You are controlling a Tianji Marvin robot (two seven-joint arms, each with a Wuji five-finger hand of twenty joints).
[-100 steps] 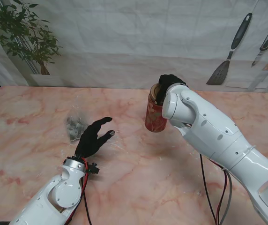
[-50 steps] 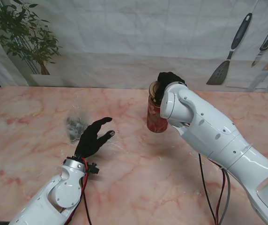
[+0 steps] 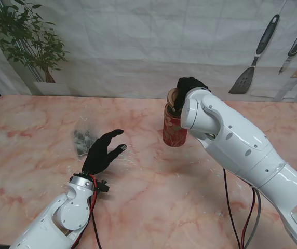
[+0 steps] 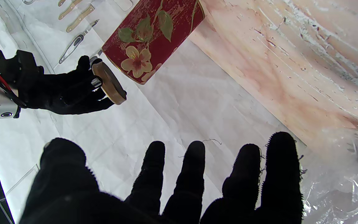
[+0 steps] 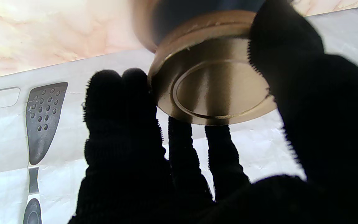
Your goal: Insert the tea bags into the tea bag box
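Item 1. Tea bag box: red cylindrical tin with a painted flower and green leaves (image 3: 173,130), upright on the pink marble-patterned table (image 3: 153,181), centre of the stand frame, slightly toward the upper right.

Item 2. Lid: round gold-coloured metal disc with a raised rim (image 5: 211,87), pinched at its edge by the black-gloved right robot hand (image 3: 187,89). It sits tilted at the tin's mouth, apparently just clear of it on one side; whether it is fully free cannot be told.

Item 3. Tea bags: crinkled clear plastic packet with grey contents (image 3: 82,140), left of centre in the stand frame, well apart from the tin.

Item 4. Black-gloved left robot hand (image 3: 103,151): fingers spread, holding nothing, just beside the packet.

Handling note, step in hand: taking the lid off. Lift it straight along the tin's axis so the rim does not catch and tip the unsteadied tin. Keep thumb and fingers on opposite edges. Set the lid down away from the packet, leaving the mouth open for loading.
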